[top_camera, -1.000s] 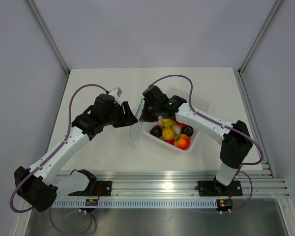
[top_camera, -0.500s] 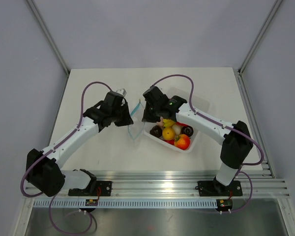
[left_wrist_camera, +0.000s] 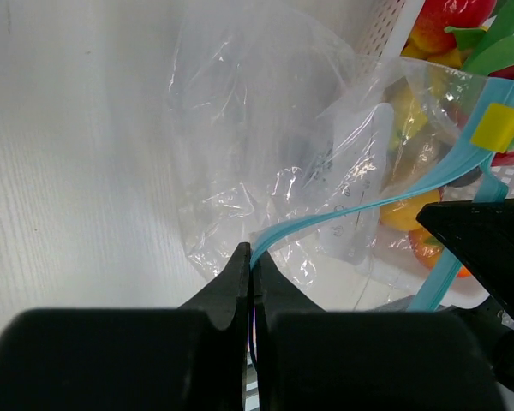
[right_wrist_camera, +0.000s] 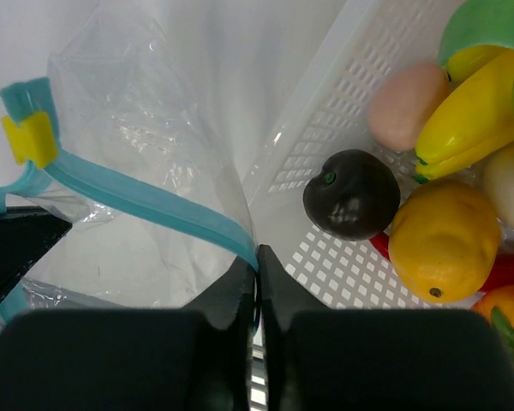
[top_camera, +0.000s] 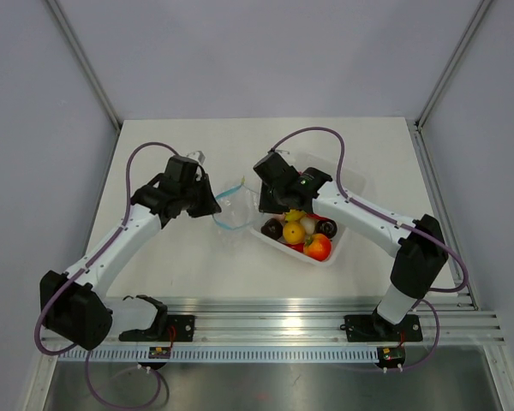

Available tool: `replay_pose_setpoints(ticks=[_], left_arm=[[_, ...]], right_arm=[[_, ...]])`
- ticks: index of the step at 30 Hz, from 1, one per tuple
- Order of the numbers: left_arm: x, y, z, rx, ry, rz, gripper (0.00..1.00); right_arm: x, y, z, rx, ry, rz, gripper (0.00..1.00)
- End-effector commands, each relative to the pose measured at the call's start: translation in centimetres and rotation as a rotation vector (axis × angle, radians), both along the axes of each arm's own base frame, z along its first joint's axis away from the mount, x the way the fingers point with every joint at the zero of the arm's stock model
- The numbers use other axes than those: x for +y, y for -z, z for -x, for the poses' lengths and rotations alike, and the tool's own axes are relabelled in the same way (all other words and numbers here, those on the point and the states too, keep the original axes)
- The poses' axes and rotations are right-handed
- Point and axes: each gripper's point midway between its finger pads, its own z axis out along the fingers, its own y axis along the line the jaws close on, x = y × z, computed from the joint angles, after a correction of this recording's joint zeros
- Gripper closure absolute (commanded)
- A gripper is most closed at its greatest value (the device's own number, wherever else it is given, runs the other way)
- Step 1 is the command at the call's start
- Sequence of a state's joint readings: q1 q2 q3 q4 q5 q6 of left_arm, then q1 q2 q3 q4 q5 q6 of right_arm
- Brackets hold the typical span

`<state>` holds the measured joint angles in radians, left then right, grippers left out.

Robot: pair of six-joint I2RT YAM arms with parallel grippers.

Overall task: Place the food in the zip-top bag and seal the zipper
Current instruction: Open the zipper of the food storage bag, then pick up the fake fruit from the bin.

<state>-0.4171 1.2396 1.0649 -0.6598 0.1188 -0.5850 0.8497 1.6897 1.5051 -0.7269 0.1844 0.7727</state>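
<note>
**Bag mouth gripped on both sides; food not yet loaded**

Nearest each wrist camera, closed jaws are seen. The left gripper [left_wrist_camera: 251, 261] is clamped on the narrow light blue zipper [left_wrist_camera: 343, 214] of the small see-through plastic zip-top bag [left_wrist_camera: 265, 128]. The right gripper [right_wrist_camera: 255, 257] is pinched on the same strip further along. Beyond the fingertips, the pouch is held just beside the white perforated plastic tray [right_wrist_camera: 325, 128], above the white table [left_wrist_camera: 68, 171]. Whether it rests on the table cannot be told.

Nothing is seen inside the pouch. The glossy toy food [right_wrist_camera: 445, 240] is all seen lying in the tray, so only the opening of the mouth is judged to be under way. Loading and sealing are judged to be left.

A small yellow slider tab [right_wrist_camera: 32, 137] on the strip is shown by both wrist views and is seen as a small spot from above. Single pieces are shown clearly by the right wrist view: a dark brown round fruit [right_wrist_camera: 351, 195] and a pink one [right_wrist_camera: 407, 104]. Only from above are both arms seen at once, with the blue strip bowed into a loop between the grippers, left of the tray.
</note>
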Motion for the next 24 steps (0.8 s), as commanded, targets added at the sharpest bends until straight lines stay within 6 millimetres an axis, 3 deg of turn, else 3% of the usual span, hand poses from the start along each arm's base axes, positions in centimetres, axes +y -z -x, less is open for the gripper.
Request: replay_pose_setpoints(ticks=[1, 2, 5, 6, 7, 10, 11, 12, 14, 18, 24], left_arm=[[-0.5, -0.8, -0.6, -0.001, -0.003, 0.017, 1.0], [-0.2, -0.9, -0.8, 0.0, -0.017, 0.003, 1.0], [0.8, -1.0, -1.2, 0.021, -0.047, -0.108, 1.0], [1.1, -0.9, -1.1, 0.03, -0.053, -0.149, 1.0], [1.5, -0.3, -0.8, 0.056, -0.05, -0.208, 1.0], [1.6, -1.2, -0.9, 0.032, -0.057, -0.23, 1.0], [1.6, -1.3, -0.9, 0.027, -0.058, -0.229, 1.0], [1.6, -1.4, -0.9, 0.024, -0.056, -0.23, 1.0], [1.5, -1.5, -0.8, 0.019, -0.051, -0.225, 1.0], [1.0, -1.6, -0.8, 0.008, -0.039, -0.209, 1.0], [0.3, -1.5, -0.6, 0.002, -0.018, -0.199, 1.0]], right_arm=[[-0.5, -1.3, -0.3, -0.049, 0.002, 0.029, 0.84], [-0.4, -1.8, -0.1, -0.055, -0.011, 0.015, 0.62], [-0.1, -2.8, 0.4, -0.068, -0.048, -0.007, 0.48], [-0.2, -3.1, 0.5, -0.072, -0.053, -0.012, 0.4], [-0.2, -3.2, 0.8, -0.075, -0.061, -0.012, 0.37], [-1.3, -4.0, 1.3, -0.093, -0.042, -0.017, 0.34], [-2.3, -4.8, 1.3, -0.123, -0.014, -0.01, 0.34], [-3.4, -4.0, 1.5, -0.12, 0.007, 0.02, 0.33], [-5.5, -4.3, 1.4, -0.163, 0.076, 0.052, 0.28], [-9.0, -0.9, 2.3, -0.107, 0.15, 0.149, 0.19], [-9.0, 3.1, 3.3, -0.012, 0.137, 0.148, 0.15]])
